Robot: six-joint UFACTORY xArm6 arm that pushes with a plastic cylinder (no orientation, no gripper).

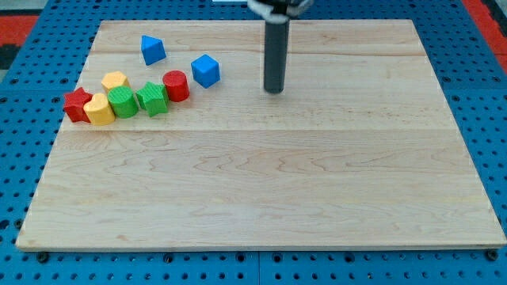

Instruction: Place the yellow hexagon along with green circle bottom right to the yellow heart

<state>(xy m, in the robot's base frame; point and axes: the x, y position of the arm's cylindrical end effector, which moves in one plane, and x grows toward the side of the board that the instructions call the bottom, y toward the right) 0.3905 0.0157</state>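
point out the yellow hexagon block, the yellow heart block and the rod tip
yellow hexagon block [115, 80], camera view, on its top face
yellow heart block [99, 108], camera view, on its top face
my tip [274, 90], camera view, at the dark rod's very lower end

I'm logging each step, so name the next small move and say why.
Probably slide my tip toward the view's left, passing above the blue cube, to get behind the yellow hexagon. It sits above the green circle, both still beside the yellow heart.
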